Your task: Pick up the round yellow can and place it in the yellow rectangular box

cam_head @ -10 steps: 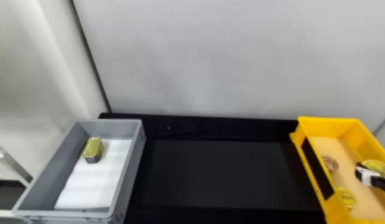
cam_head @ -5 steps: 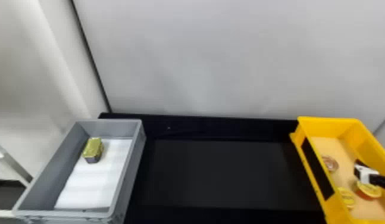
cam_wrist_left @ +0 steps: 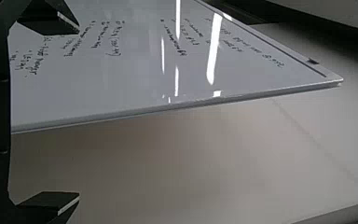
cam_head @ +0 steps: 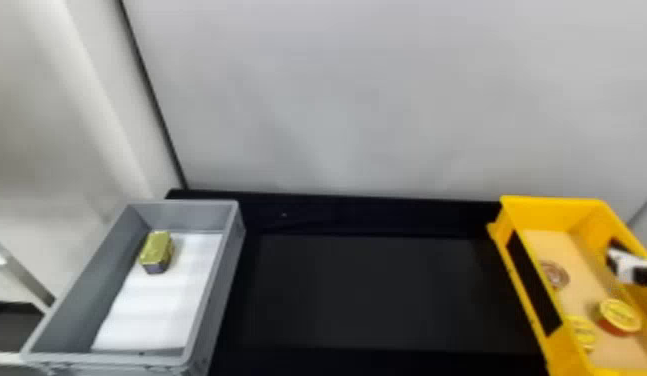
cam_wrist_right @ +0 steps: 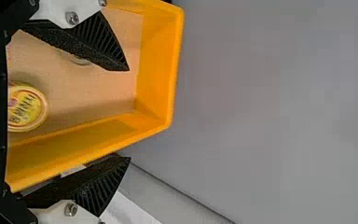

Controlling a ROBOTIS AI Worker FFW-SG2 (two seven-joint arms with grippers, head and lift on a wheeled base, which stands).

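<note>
From where I stand, the yellow rectangular box, smooth plastic with straight walls and a pale tan floor, sits at the right end of the matt black table. A round yellow can, squat and drum-shaped with a reddish side, stands upright inside it, lid up. Another round yellow-topped can lies nearer the box's left wall, and a flat-looking, brownish round item sits farther back, also near that wall. The right gripper, black with a white part, is up by the box's right wall; in its wrist view the black fingers, wedge-shaped and ribbed, are spread wide with nothing pinched between them. The left gripper stands open and empty as well, its dark angular fingertips well apart, with a glossy whiteboard covered in handwriting behind. At the table's left end is a grey plastic box lined with a smooth white sheet. Near its far left corner rests a blocky tin with rounded corners, a shiny gold-green top and dark lower sides.
</note>
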